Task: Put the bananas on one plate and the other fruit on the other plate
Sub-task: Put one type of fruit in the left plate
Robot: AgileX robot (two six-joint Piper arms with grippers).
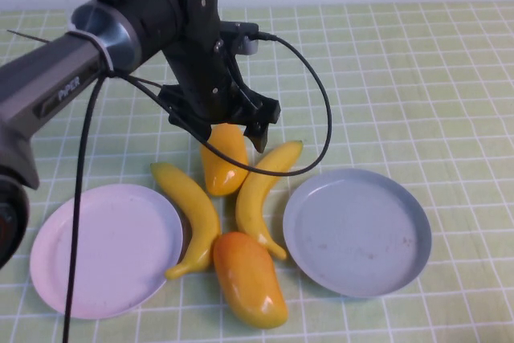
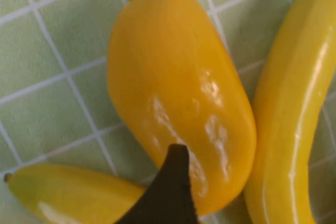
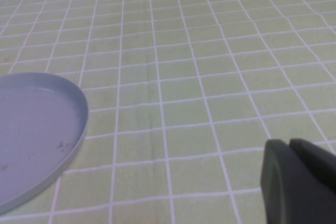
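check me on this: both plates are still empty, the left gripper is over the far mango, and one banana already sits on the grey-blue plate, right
Not quite: no banana sits on the grey-blue plate. The high view shows both bananas on the cloth between the plates, so it and the pink plate are empty. The left gripper is open over the far mango. The right gripper is shut, off beside the grey-blue plate.

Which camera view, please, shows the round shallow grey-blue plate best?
The high view: the round shallow grey-blue plate shows whole and empty, right of the fruit. The right wrist view catches only part of its rim and floor, and the left wrist view shows none of it.
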